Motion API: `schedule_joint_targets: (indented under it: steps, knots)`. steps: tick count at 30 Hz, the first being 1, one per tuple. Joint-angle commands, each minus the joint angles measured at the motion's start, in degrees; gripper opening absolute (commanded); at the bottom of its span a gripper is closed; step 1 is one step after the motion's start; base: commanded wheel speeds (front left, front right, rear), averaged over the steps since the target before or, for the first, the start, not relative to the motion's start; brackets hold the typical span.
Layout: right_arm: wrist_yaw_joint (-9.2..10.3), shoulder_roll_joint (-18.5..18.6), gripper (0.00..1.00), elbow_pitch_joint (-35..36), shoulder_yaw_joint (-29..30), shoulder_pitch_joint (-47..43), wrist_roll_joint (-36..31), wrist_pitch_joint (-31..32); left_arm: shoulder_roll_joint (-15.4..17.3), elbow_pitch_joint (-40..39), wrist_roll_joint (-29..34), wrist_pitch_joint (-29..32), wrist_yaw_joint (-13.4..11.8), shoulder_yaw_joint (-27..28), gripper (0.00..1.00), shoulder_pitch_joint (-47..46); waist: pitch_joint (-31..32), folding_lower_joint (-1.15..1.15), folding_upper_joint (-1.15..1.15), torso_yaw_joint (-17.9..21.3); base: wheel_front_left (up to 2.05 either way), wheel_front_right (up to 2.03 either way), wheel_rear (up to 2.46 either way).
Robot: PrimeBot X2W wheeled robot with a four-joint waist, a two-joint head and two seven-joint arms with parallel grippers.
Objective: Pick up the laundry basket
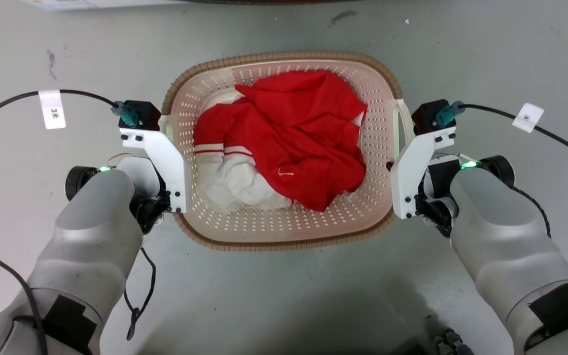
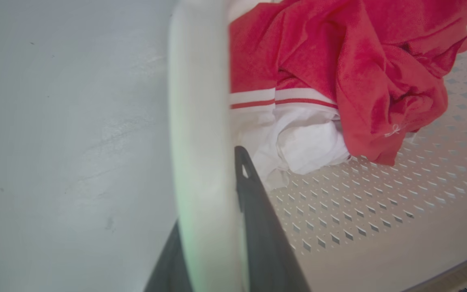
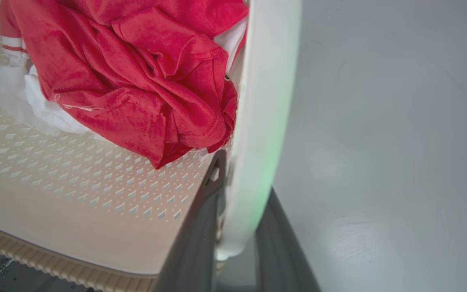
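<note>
At the 9 o'clock side of the laundry basket [image 1: 274, 224], the left gripper [image 2: 211, 182] is pinching the left-side handle [image 2: 199, 121]. Its two dark fingers [image 2: 258, 227] are standing only as far apart as the white bar is thick, one hugging each face of it. At the 3 o'clock side, the right gripper [image 3: 243, 178] is clamping the right-side handle [image 3: 266, 101] in the same narrow way. Its inner finger is lying against the bar, and its outer one is meeting the bar near the tip while a sliver of gap is showing lower down. A green glow is tinting both handles.

Between the two pale forearms, the basket is sitting mid-frame in the head view over the grey floor [image 1: 284, 296]; whether its base is touching the floor, I cannot tell. Inside it, a crumpled red garment [image 1: 303, 138] is spreading from the centre toward 1 o'clock. White cloth [image 1: 234, 182] with red stripes is bunching at 8 o'clock of that garment. Black cables [image 1: 87, 92] carrying white tags are trailing from the wrists toward 10 and 2 o'clock.
</note>
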State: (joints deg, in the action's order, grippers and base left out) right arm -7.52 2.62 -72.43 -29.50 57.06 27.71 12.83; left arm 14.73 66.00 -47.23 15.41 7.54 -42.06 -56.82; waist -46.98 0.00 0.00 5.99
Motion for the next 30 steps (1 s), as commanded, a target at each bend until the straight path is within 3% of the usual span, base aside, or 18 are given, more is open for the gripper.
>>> schedule_joint_targets:
  steps: [1, 9, 19, 30]
  knots:
    - [0.06, 0.5, 0.00, -0.1, -0.5, -0.5, 0.3, 0.5, 0.3, 0.2, -0.3, 0.7, -0.1, -0.4, 0.00, 0.3, 0.9, 0.00, 0.00, -0.1, 0.00, 0.00, 0.00]
    - [0.05, 0.3, 0.00, -0.3, -2.3, -2.3, 2.5, 3.4, -0.5, 0.3, -3.6, 4.4, -0.1, -1.9, 0.00, 1.7, 6.0, 0.00, 0.00, -0.1, 0.00, 0.00, 0.00]
    - [0.04, 0.2, 0.00, -1.0, -3.3, -6.2, 4.5, 8.7, -2.0, 0.5, -7.5, 8.3, -0.1, -3.6, 0.00, 5.8, 16.9, 0.00, 0.00, -0.7, 0.00, 0.00, 0.00]
    - [0.04, 0.1, 0.00, -1.3, -3.3, -11.0, 7.5, 20.5, -3.8, 0.5, -12.9, 15.2, 0.1, -5.0, 0.00, 10.8, 29.9, 0.00, 0.00, -1.7, 0.00, 0.00, 0.00]
